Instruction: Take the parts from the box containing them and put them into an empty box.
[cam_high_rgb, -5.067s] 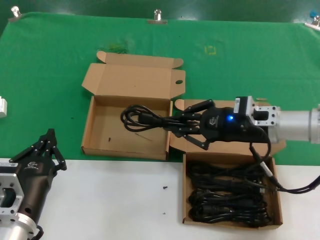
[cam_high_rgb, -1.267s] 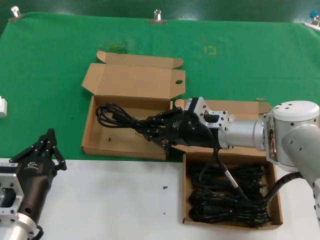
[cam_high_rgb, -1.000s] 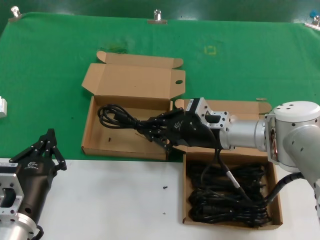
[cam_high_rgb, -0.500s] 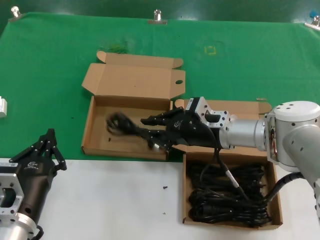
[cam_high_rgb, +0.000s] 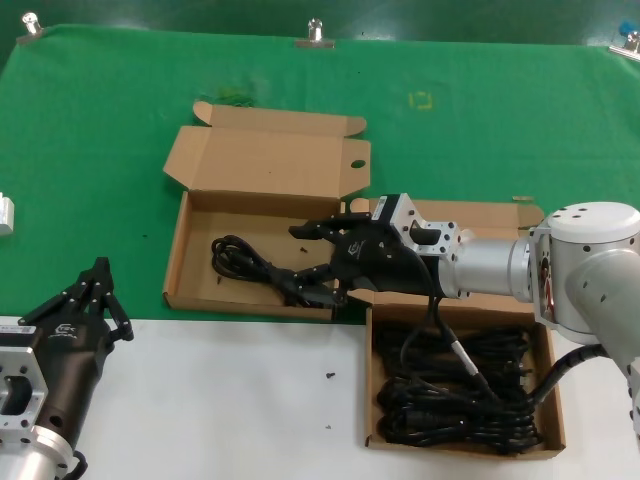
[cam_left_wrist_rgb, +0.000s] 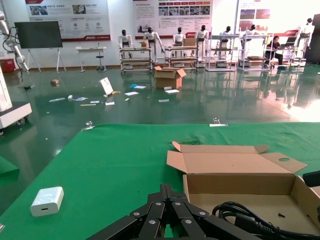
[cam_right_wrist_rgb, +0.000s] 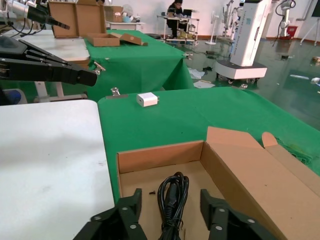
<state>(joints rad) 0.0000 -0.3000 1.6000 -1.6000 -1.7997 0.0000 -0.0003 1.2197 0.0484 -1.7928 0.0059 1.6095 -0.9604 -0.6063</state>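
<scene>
In the empty box (cam_high_rgb: 200, 285), cord (cam_high_rgb: 250, 265) now dropped (lying flat), right pincer (cam_high_rgb: 320, 262) spread apart, left pincer (cam_high_rgb: 95, 295) parked.

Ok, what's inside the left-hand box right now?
One coiled power cord lies on the floor of the left-hand box, with the open right gripper over its near end. Small dark specks show nearby. The floor beneath the gripper is hidden.
</scene>
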